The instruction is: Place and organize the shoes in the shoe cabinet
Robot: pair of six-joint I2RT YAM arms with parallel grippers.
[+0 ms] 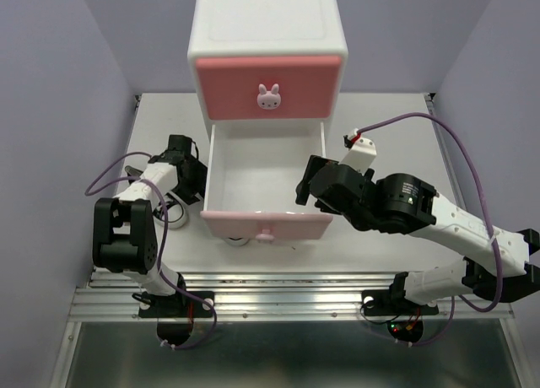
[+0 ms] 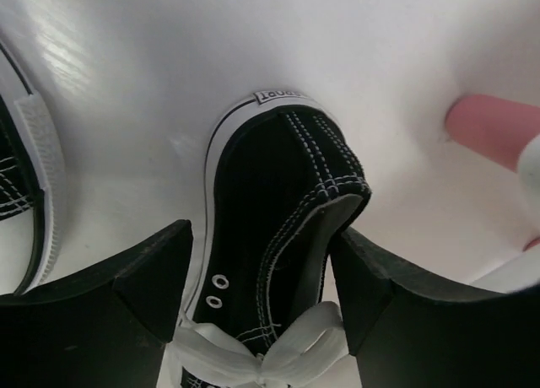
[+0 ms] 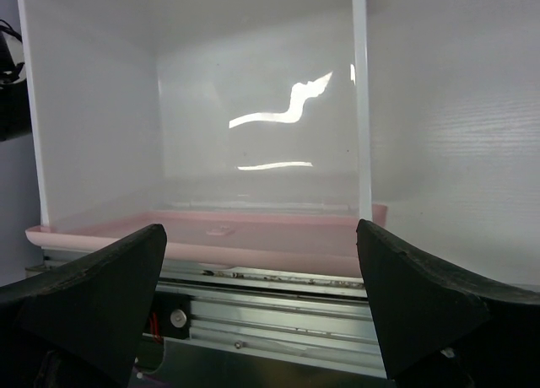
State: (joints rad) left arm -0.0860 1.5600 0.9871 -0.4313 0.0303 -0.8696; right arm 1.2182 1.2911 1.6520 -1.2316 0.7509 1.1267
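Robotics laboratory test cell: bare lavender partition walls (image 1: 51, 110) enclosing a white table (image 1: 169, 118), aluminium extrusion rail (image 1: 278, 297) along the near edge, purple cables (image 1: 413, 115) looping free.

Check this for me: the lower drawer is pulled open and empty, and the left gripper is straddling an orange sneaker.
Not quite. The sneaker that the left gripper straddles is black, not orange, as the left wrist view shows. The lower drawer is pulled open and empty.

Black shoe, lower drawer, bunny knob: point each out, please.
Black shoe (image 2: 253, 202), left wrist view, on the canvas side near the heel.
Lower drawer (image 1: 287, 224), top external view, on its pale pink front panel.
Bunny knob (image 1: 268, 98), top external view, on the bunny's face.
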